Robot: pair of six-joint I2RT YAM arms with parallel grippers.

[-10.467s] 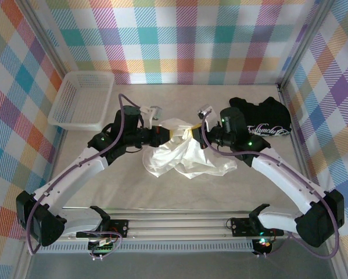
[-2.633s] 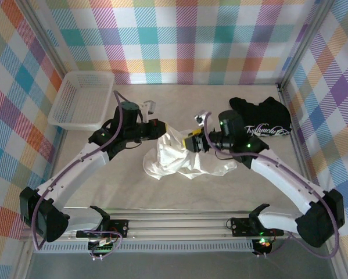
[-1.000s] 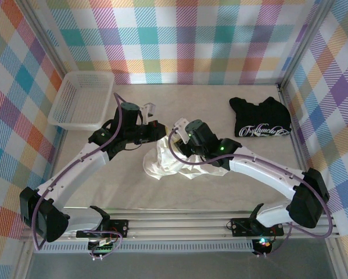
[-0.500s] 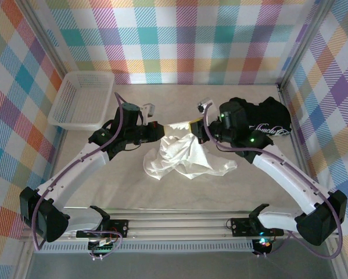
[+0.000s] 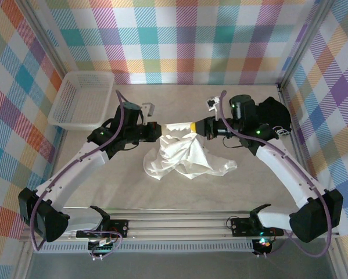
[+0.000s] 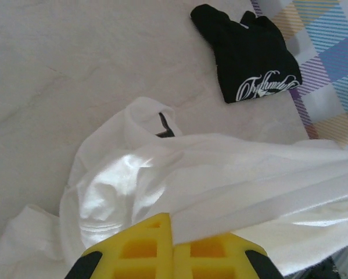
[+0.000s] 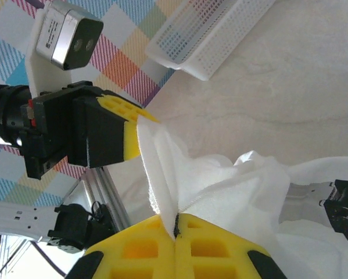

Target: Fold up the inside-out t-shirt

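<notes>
T-shirt crumpled, edge raised | left claw clamps it | right claw clamps it

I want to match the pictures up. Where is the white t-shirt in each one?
Top external: white t-shirt bunched in the middle of the table.
Left wrist: white t-shirt across the lower half.
Right wrist: white t-shirt at lower right.
Shared landmark: the yellow-fingered left hand pinching its edge.
</notes>
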